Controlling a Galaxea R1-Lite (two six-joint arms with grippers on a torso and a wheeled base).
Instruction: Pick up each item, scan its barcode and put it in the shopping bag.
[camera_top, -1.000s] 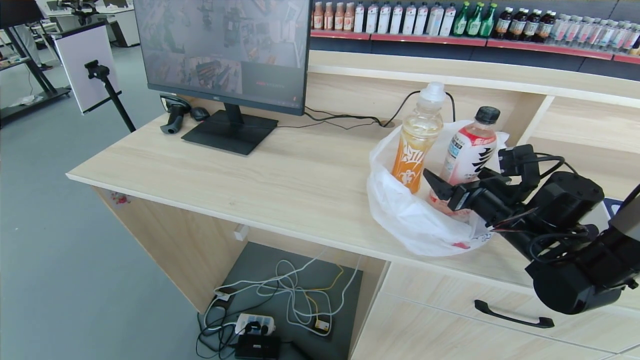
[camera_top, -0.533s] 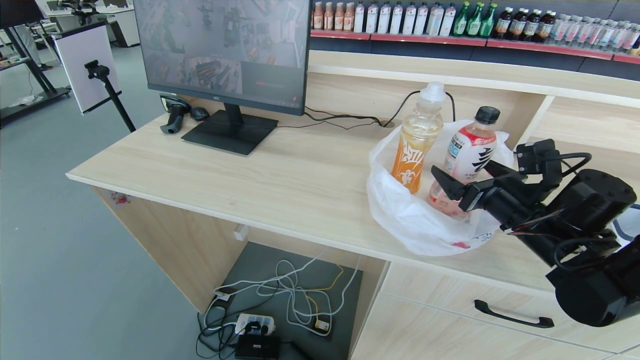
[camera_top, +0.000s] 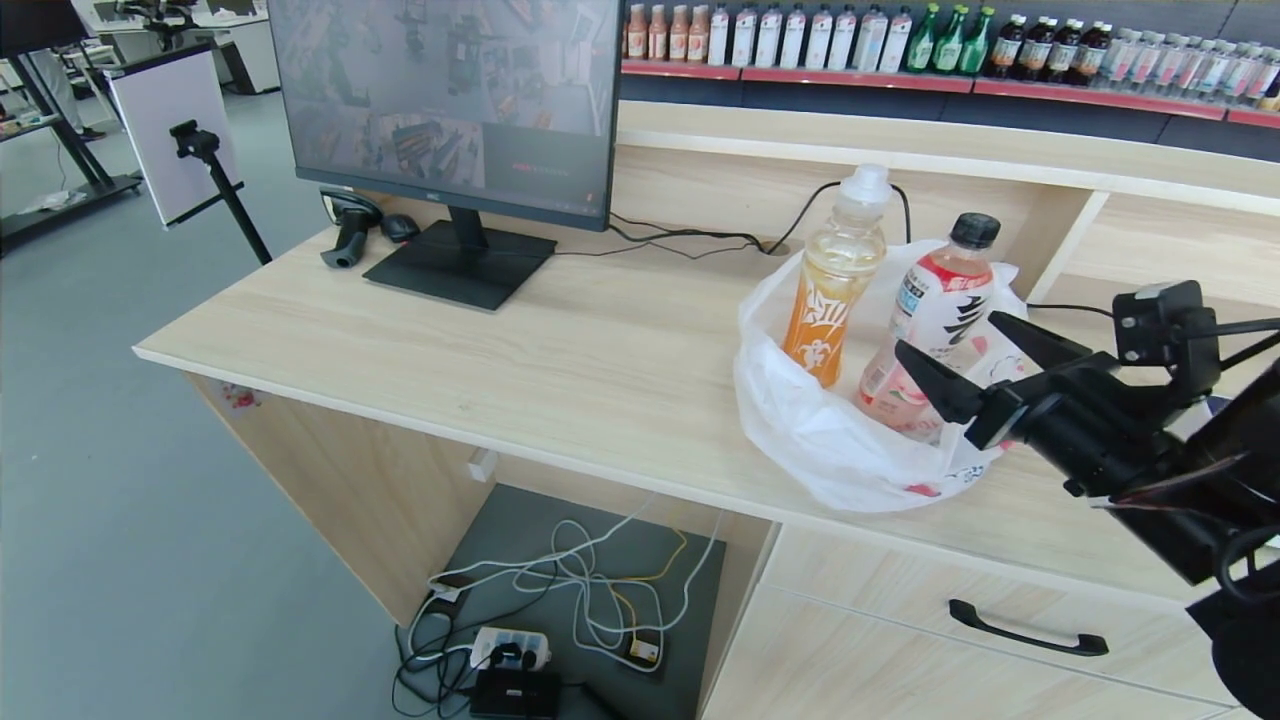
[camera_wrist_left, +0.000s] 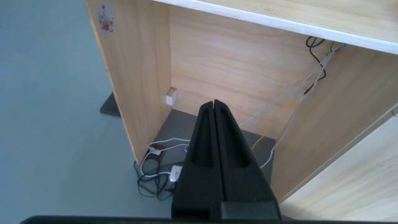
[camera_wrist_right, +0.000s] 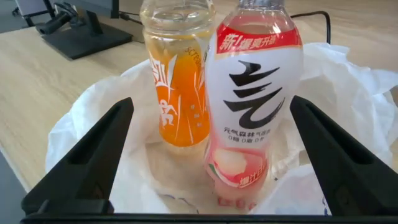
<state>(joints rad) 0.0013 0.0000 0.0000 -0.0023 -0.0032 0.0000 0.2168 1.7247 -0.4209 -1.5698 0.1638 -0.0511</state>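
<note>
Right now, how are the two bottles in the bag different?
The orange-label bottle has a white cap; the pink-and-white bottle has a black one. The orange-label bottle stands taller than the pink-and-white bottle. Both are drink bottles standing in the white shopping bag.

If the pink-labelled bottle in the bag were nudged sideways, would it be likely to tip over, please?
Probably yes: the pink-labelled bottle is tall and narrow, standing on crumpled bag plastic, an uneven footing. If it falls, its round body could roll. The orange bottle close beside it might catch it.
</note>
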